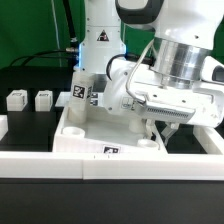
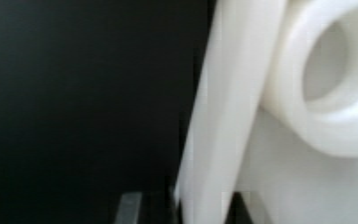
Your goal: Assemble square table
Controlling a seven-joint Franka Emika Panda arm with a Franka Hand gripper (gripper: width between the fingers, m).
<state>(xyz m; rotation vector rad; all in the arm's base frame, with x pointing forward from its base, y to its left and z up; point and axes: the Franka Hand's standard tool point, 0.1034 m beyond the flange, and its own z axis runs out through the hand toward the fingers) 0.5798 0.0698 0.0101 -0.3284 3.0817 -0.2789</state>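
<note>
Jaws: my gripper [image 1: 160,128] is pressed nearly together, pinching the raised rim [image 2: 220,110] of the tabletop [image 1: 75,138].
Where it lies: flat on the black table, just beside the low white wall [image 1: 180,166]; an upright leg [image 1: 80,88] stands at one corner.
Handling: I judge it light, stiff, smooth plastic. The thin rim could slip, so I would hold near the round socket [image 2: 336,80].
Room: a loose leg [image 1: 15,100] and a second leg [image 1: 43,100] sit at the exterior view's left, well apart; the wall hems one edge.
</note>
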